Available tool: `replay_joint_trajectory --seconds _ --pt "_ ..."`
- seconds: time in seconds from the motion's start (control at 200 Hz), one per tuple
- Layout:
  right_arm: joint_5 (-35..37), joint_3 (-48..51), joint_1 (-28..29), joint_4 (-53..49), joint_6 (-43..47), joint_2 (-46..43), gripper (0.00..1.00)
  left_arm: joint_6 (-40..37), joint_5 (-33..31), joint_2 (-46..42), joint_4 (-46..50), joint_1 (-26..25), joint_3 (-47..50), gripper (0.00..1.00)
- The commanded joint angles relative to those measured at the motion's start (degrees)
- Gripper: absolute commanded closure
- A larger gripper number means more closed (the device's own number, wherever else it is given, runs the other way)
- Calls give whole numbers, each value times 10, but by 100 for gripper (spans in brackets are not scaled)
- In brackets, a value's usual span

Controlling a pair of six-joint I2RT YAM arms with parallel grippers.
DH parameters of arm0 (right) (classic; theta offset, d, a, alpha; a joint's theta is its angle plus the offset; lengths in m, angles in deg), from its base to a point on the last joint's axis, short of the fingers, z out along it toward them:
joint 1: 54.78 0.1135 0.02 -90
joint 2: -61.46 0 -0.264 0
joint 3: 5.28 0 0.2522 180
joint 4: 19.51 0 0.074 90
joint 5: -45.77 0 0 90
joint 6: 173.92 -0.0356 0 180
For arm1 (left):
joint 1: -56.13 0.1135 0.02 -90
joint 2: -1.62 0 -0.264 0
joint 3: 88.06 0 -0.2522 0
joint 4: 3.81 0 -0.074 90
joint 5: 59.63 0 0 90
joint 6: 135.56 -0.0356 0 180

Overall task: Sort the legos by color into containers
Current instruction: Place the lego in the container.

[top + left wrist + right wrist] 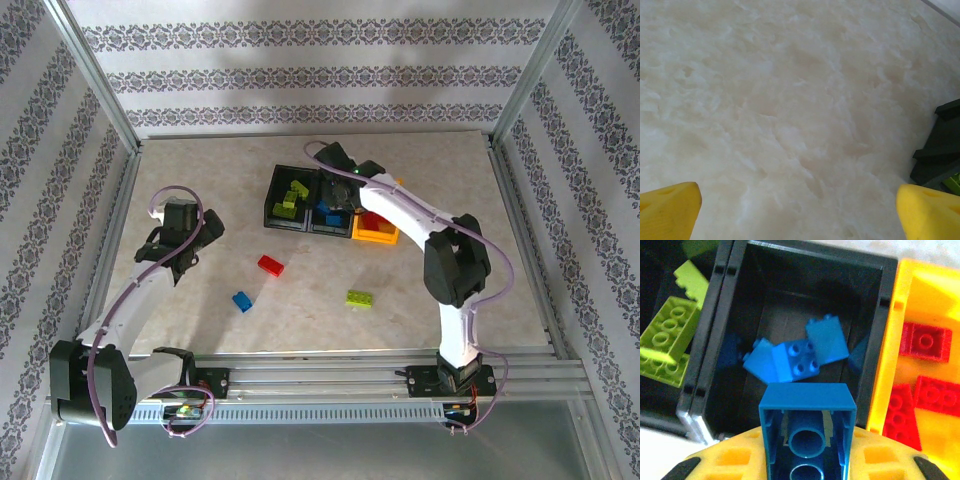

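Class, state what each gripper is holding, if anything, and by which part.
The right gripper clamps a blue lego brick by its two opposite side walls, above the middle black bin. The left gripper is open, holding nothing.

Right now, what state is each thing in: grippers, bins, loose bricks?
left gripper: open, empty, over the table
right gripper: shut on held blue brick, above middle black bin
left black bin: holds lime green bricks
middle black bin: holds blue bricks
yellow-orange bin: holds red bricks
loose red brick: on the table
loose blue brick: on the table
loose green brick: on the table
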Motion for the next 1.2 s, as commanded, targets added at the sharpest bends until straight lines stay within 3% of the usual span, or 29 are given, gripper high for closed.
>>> replay_joint_trajectory --seconds 0.0,0.395,0.53,0.769,1.199 --pt "8 -46 -11 -10 36 36 84 -17 10 -11 7 8 7 0" --pt "14 -152 -27 -26 71 131 77 -25 19 -11 4 8 10 0" --pt "23 -168 -27 -35 78 144 69 -25 20 -11 5 8 11 0" --pt "31 -166 -28 -39 82 133 57 -24 21 -11 6 8 8 0" --pt "30 -102 -8 -28 74 54 53 -20 23 -12 7 8 8 0"
